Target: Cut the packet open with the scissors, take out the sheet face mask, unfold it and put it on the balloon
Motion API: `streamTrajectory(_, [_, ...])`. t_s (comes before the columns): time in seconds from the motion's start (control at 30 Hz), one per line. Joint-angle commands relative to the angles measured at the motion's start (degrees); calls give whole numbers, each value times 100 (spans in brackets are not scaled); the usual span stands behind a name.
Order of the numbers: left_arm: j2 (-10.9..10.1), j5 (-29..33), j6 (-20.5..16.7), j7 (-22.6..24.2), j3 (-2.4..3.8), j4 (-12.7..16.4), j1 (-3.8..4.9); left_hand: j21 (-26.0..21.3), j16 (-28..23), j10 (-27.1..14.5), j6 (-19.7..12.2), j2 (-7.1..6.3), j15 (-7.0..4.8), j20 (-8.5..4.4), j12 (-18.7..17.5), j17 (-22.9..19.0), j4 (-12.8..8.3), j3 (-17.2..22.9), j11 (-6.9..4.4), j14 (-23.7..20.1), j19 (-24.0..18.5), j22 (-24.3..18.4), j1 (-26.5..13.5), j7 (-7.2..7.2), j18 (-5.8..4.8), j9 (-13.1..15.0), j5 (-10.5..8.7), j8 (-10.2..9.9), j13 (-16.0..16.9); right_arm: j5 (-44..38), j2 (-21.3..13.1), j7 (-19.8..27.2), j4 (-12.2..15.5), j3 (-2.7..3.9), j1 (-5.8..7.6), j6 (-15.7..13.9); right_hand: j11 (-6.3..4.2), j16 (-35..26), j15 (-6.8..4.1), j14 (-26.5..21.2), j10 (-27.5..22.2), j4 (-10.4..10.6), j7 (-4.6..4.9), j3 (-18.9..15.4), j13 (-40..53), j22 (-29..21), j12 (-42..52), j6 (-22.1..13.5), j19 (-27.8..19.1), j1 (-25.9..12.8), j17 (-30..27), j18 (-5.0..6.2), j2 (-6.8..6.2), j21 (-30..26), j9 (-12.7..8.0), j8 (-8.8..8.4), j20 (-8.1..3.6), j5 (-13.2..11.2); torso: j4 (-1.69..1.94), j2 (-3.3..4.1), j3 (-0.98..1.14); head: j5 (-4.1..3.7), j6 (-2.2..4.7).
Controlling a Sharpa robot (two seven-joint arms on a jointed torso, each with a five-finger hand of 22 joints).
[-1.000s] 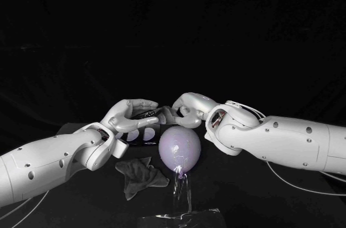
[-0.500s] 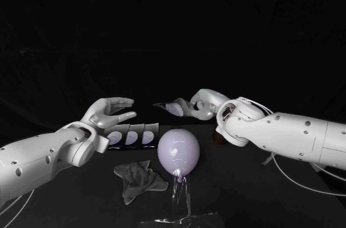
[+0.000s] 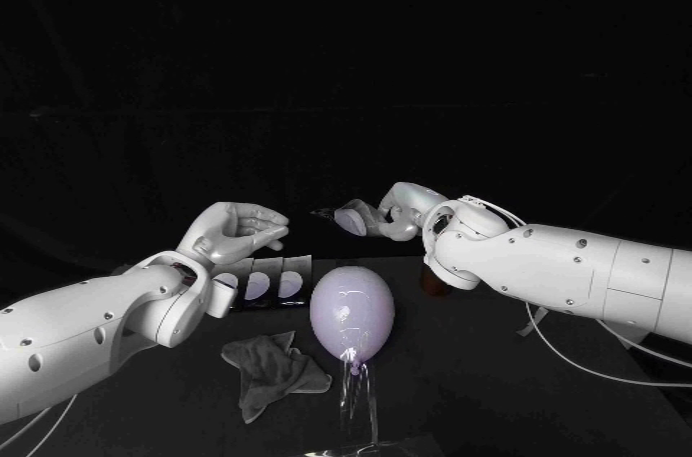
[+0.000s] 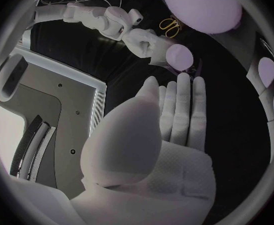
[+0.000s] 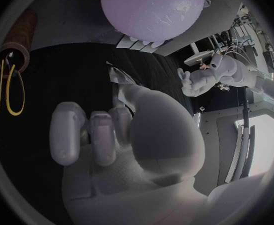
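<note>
The black packet (image 3: 270, 278) with pale ovals lies flat on the table, left of the balloon. The pale purple balloon (image 3: 353, 312) stands on a clear stand (image 3: 359, 402). My left hand (image 3: 240, 233) hovers above the packet's left end, palm bare and fingers close together and curling in (image 4: 181, 105). My right hand (image 3: 378, 218) is raised behind the balloon and pinches a small packet piece (image 3: 348, 217), a pale oval on dark film (image 4: 179, 58). The yellow-handled scissors (image 5: 6, 85) (image 4: 169, 26) stand in a brown holder beneath my right arm.
A crumpled grey sheet (image 3: 270, 363) lies on the table in front of the packet, left of the stand. A brown roll-like thing (image 3: 436, 283) sits right of the balloon, with the scissors (image 5: 21, 32) in it.
Both hands were on the packet. My left hand let go and drew back to the left, its fingers coming together. My right hand moved away holding the small piece.
</note>
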Motion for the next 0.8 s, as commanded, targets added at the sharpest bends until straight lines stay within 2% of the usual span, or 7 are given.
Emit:
streamTrajectory(0.03, [175,-384,-8,-684,7,72,15,289,444,308,73,55,-118,-154,53,307,20,-173,-84,255,205,157,-527,-70,22,-36,-12,-30,18,-33,72,-305,-59,5,2,140,-35,21,-33,575,231,-229,-49,280,797,1171,5,6,166,-70,1395,-48,-2,-8,252,355,-36,14,-7,0,4,-27,42])
streamTrajectory(0.13, [418,-453,-45,-1191,7,41,17,513,877,568,39,-16,-137,-227,203,615,7,-586,-99,324,264,289,-1289,-43,14,-53,-17,-83,120,-46,139,-376,-97,5,0,145,-35,20,-33,574,230,-234,-49,290,796,1169,2,2,163,-77,1390,-46,-1,-14,255,361,-36,14,-14,6,6,-25,75])
streamTrajectory(0.27, [707,-426,-178,-1684,9,-54,20,797,1384,619,-14,78,-169,-286,417,967,18,-903,-122,242,238,469,-1722,-75,5,-14,-7,-45,313,-57,190,-417,-88,6,-2,145,-35,20,-32,574,230,-237,-49,295,796,1168,2,0,161,-80,1390,-45,-1,-21,257,363,-36,14,-11,12,9,-15,77])
streamTrajectory(0.37, [888,-395,-256,-1925,10,-164,34,965,1690,267,-243,79,-97,-305,402,1180,8,-1043,-40,167,172,583,-1893,34,0,-19,-3,-105,380,-86,206,-431,-42,6,-4,142,-35,20,-32,574,230,-237,-49,295,796,1168,2,0,161,-80,1390,-45,-1,-21,257,363,-36,14,-7,14,10,-14,69])
streamTrajectory(0.43, [1012,-381,-300,-2081,11,-249,51,1011,1765,217,-267,86,-85,-306,435,1234,17,-1052,-6,133,150,615,-1913,38,-2,-8,4,-90,410,-131,206,-436,16,6,-4,133,-35,17,-32,571,228,-252,-48,315,792,1165,-7,-12,158,-90,1377,-44,-6,-29,262,374,-36,14,-7,13,10,-7,56])
streamTrajectory(0.57, [1227,-371,-308,-2355,12,-401,78,1317,2225,-290,-531,-37,-18,-336,453,1504,23,-1071,71,171,186,807,-2095,125,1,10,-11,-100,475,-214,197,-444,141,6,-6,111,-35,17,-32,571,228,-252,-48,315,792,1165,-7,-12,158,-90,1377,-44,-6,-29,262,374,-36,14,-8,13,9,-2,37])
streamTrajectory(0.8, [1507,-388,-355,-2598,14,-574,122,1639,2589,-480,-601,-151,-11,-346,735,1697,35,-976,101,125,116,1023,-2320,152,-3,93,-8,60,636,-307,206,-454,281,6,-11,137,-35,17,-32,571,228,-252,-48,315,792,1165,-7,-12,158,-90,1377,-44,-6,-29,262,374,-36,14,0,6,4,-1,3])
